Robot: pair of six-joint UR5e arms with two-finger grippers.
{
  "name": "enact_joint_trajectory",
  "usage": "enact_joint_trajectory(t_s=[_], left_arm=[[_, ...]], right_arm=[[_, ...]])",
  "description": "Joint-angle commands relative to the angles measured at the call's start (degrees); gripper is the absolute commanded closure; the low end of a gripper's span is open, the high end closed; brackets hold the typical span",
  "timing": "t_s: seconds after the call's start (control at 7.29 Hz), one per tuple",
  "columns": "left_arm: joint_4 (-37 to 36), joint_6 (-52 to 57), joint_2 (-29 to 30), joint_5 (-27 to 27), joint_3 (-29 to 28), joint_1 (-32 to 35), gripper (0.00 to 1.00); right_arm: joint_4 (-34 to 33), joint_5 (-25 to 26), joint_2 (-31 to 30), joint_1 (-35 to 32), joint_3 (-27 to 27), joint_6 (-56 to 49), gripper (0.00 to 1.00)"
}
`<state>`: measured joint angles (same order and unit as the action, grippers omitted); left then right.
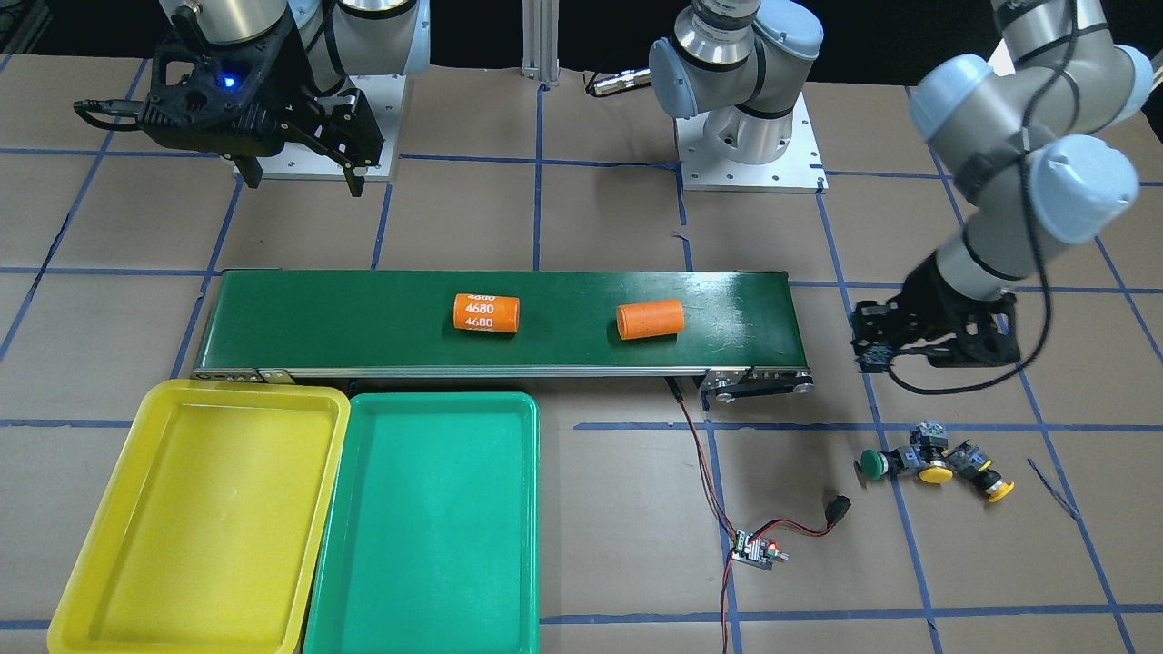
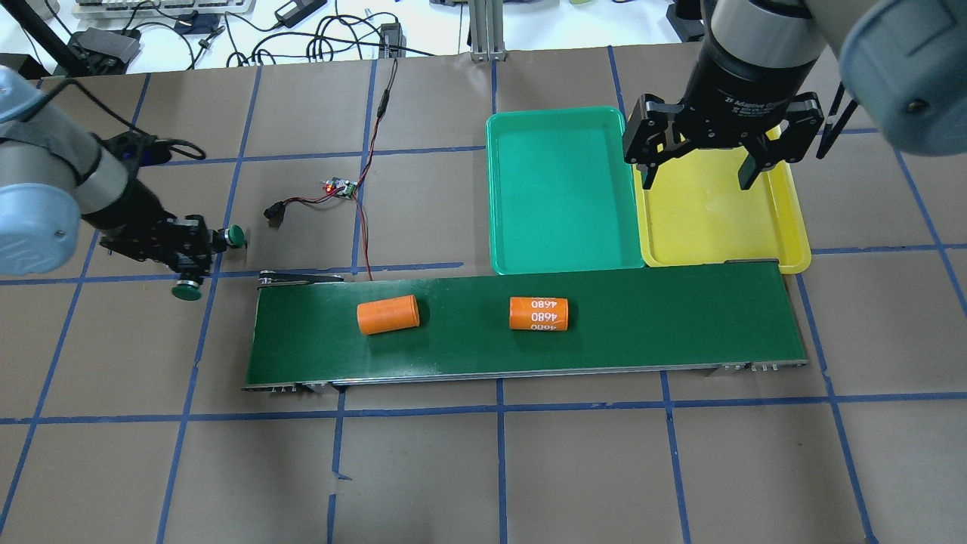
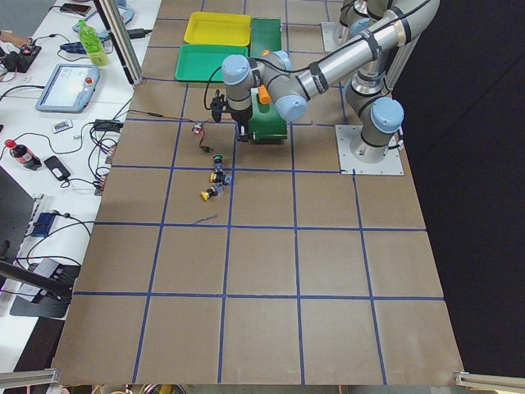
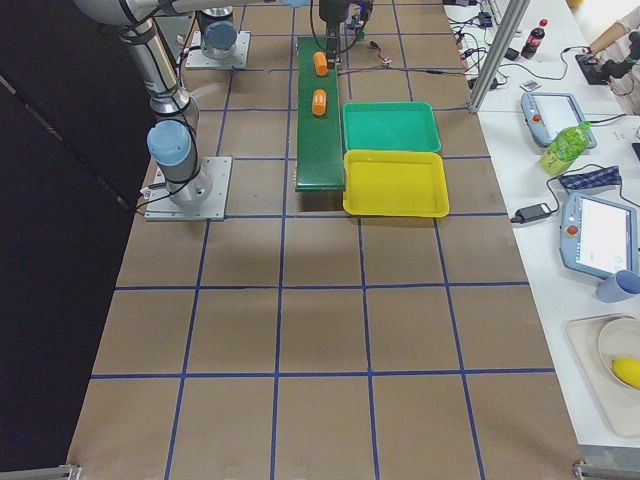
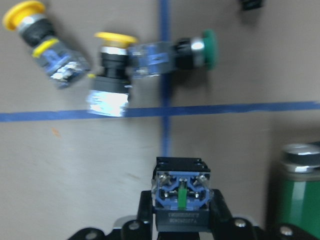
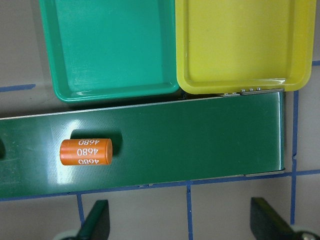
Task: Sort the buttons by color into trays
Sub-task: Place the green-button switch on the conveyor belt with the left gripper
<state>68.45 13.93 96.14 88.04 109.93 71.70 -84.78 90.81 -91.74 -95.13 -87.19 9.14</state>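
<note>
Green cap (image 5: 299,196) blurred; fully inside wrist view.

Orange cylinder (image 1: 486,313), nine o'clock of its twin (image 1: 650,320) (front view): "4680", thrice; right gripper (image 2: 696,181) body: "2F Adaptive".

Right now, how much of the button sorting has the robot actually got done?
Barely begun. The yellow tray and green tray are both empty. The left fingers grip a first button, apparently green. Two yellow buttons and a green button wait on the table. The right fingers hang open, idle.
</note>
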Motion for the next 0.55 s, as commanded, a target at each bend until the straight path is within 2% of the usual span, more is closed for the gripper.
enact_joint_trajectory(t_s=[0.0, 0.14, 0.27, 0.41], left_arm=[[-0.6, -9.3, -2.6, -0.1, 4.8, 7.3, 1.00], [-1.4, -10.9, -2.6, -0.2, 6.2, 8.2, 0.99], [-1.4, -10.7, -3.0, 0.0, 7.3, 8.5, 0.88], [-1.4, -10.6, -3.5, 0.2, 8.6, 8.5, 0.19]], right_arm=[[-0.5, 0.2, -0.1, 0.5, 0.4, -0.1, 0.00], [-0.3, 0.9, 0.2, 0.6, 1.0, -0.4, 0.00], [-0.1, 1.2, 0.3, 0.2, 0.0, -0.4, 0.00], [0.1, 1.2, 0.2, 0.4, -0.1, -0.4, 0.00]])
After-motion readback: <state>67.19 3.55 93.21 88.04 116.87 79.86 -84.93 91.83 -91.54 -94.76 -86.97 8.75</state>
